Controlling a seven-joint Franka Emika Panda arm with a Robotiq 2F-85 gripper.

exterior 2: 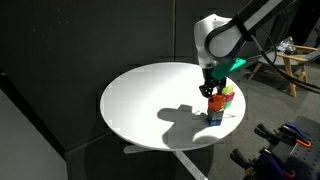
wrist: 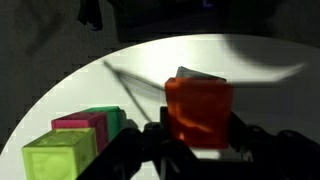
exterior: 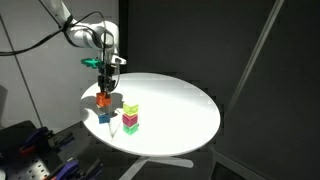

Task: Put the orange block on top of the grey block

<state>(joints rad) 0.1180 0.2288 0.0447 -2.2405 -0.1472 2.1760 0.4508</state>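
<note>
The orange block point(wrist: 200, 110) sits between my gripper's point(wrist: 197, 135) fingers, which press on its two sides. In both exterior views the orange block point(exterior: 103, 99) point(exterior 2: 215, 102) is directly over the grey block point(exterior: 104, 115) point(exterior 2: 216, 117) and appears to rest on it, near the edge of the round white table point(exterior: 180, 105). The gripper point(exterior: 104, 90) point(exterior 2: 212, 92) comes down on it from above. In the wrist view only a pale grey edge of the grey block point(wrist: 198, 75) shows past the orange one.
A small stack of cubes stands right beside the two blocks: a yellow-green cube point(exterior: 131, 109) point(wrist: 58, 155), a magenta cube point(exterior: 130, 122) point(wrist: 82, 126) and a green cube point(wrist: 118, 120). Dark panels stand on some sides of the table. Equipment point(exterior 2: 290, 140) sits on a black stand near the table's edge.
</note>
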